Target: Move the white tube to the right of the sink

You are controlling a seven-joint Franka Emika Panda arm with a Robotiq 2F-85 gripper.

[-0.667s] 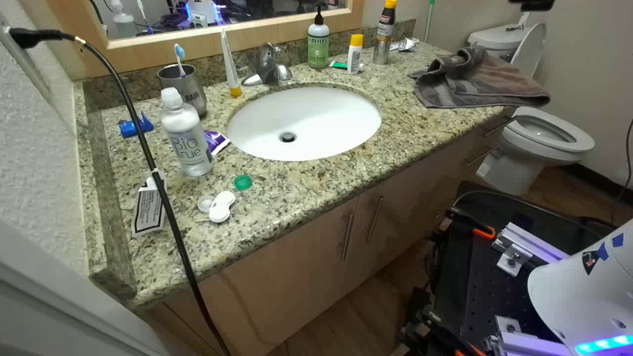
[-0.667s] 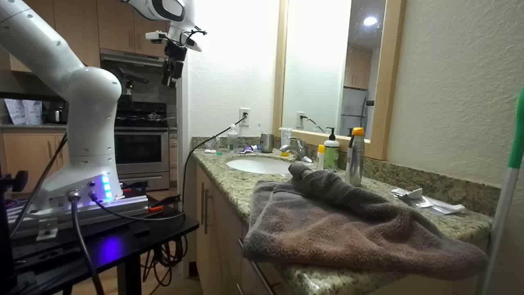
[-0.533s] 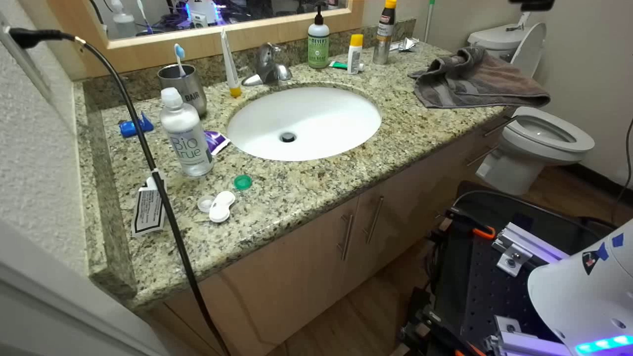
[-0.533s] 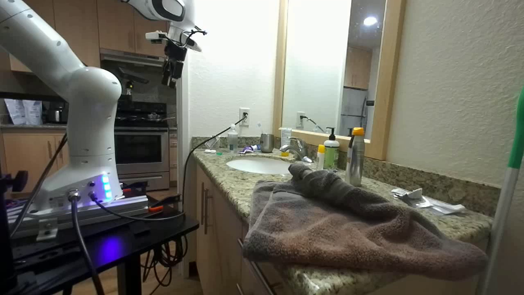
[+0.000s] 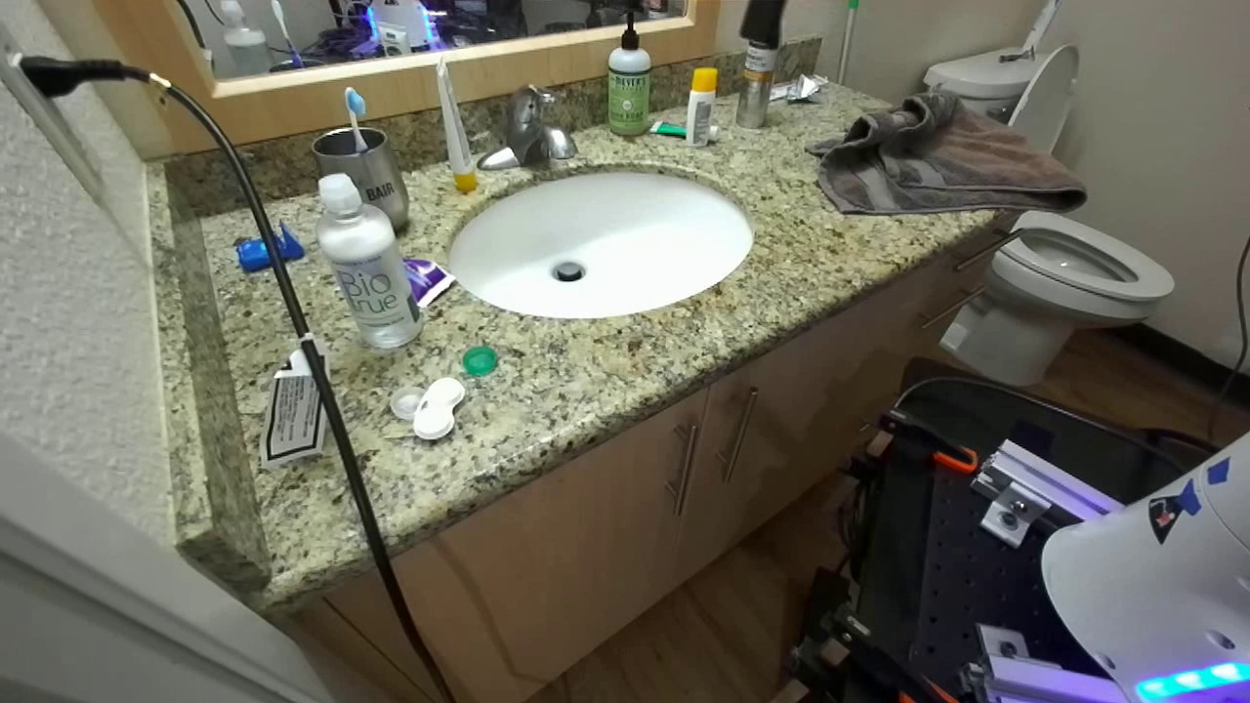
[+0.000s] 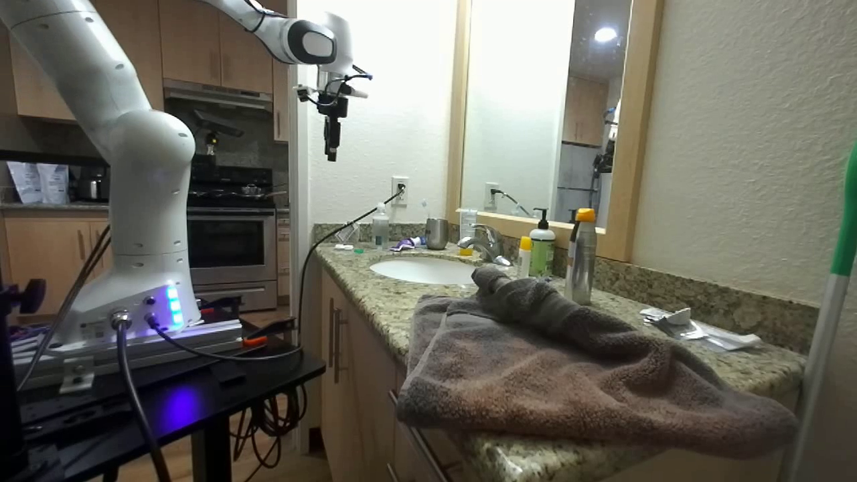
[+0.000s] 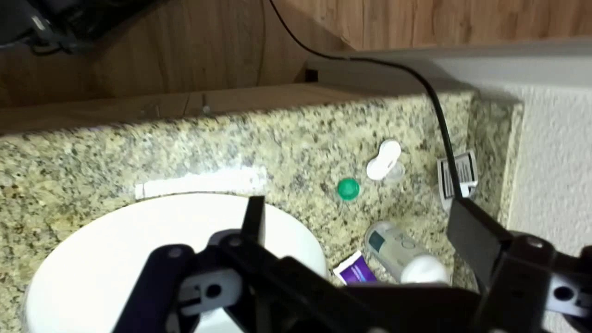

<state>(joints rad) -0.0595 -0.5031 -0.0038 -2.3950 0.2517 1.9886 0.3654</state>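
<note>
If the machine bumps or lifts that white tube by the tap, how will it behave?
The white tube would probably tip if nudged, standing tall on its small yellow cap. It likely gives when squeezed, since it thins to a flat top end. Being slim, it's perhaps light; its fill isn't visible.

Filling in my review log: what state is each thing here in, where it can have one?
End effector: open, holding nothing.
White tube: upright on its yellow cap.
Sink: drain plugged or not, cannot tell.
Faucet: no running water visible.
Biotrue bottle: upright, capped.
Metal tumbler: upright, lidless, holding a toothbrush.
Soap bottle: upright.
Small yellow-capped bottle: upright.
Silver can: upright.
Green cap: lying loose.
Towel: rumpled.
Toilet lid: raised.
Power plug: inserted.
</note>
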